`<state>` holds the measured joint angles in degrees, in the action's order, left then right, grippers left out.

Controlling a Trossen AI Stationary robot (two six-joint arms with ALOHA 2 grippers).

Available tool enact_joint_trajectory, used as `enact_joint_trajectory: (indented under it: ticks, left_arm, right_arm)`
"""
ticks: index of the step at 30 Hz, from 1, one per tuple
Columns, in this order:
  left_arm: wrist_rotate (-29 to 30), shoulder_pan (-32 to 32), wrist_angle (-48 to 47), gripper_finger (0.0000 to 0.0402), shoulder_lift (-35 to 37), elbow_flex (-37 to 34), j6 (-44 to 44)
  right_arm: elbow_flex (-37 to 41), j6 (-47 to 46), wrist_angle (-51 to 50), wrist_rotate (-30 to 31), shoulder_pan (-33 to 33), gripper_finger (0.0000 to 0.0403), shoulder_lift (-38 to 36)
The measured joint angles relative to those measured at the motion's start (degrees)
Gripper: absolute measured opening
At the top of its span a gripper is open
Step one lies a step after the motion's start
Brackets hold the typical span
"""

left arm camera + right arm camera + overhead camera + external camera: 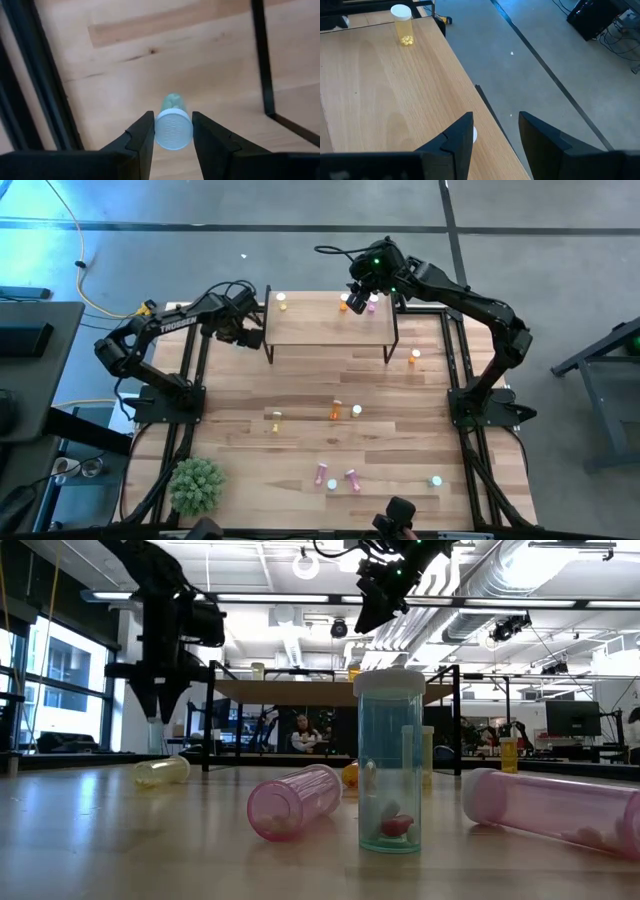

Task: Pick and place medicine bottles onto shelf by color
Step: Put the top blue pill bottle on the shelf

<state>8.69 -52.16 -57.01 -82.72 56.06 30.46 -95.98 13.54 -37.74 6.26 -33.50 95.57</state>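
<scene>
The shelf (330, 325) stands at the table's far middle. A yellow bottle (282, 300), an orange bottle (345, 302) and a pink bottle (373, 302) stand on it. My left gripper (245, 330) is beside the shelf's left end, pointing down, shut on a green bottle (172, 102) with a white cap. My right gripper (360, 295) hangs open and empty over the shelf's far right part. In the right wrist view (496, 120) the yellow bottle (401, 25) stands far off on the board, and a white cap (474, 134) shows just behind one finger. My left gripper pinches the green bottle's white cap (173, 131) between its two fingers (145, 132), one on each side. The fingers come from above, pointing down. The bottle hangs upright below them over the tabletop. I cannot tell whether its bottom touches the wood.
Loose bottles lie on the table: orange (415, 358), orange (336, 410), yellow (275, 417), pink (321, 473), pink, green (436, 480). A green plant (197, 483) sits at the near left corner. The shelf's black legs (262, 60) stand close to my left gripper.
</scene>
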Motion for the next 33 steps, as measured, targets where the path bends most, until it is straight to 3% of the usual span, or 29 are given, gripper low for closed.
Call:
enact_joint_trajectory:
  ticks: [8,23,33]
  left_arm:
    - [6.7,-0.4,-5.7,0.0109,0.1,9.0,-1.3]
    - [7.2,-2.8,-11.4,0.0109,0.0,24.5,-6.5]
    - [7.1,-2.7,-11.4,0.0109,0.0,38.8,-11.5]
  right_arm:
    - [0.0,0.0,0.0,0.1,0.0,0.0149,0.0]
    - [0.0,0.0,0.0,0.1,0.0,0.0149,0.0]
    - [0.0,0.0,0.0,-0.1,0.0,0.0149,0.0]
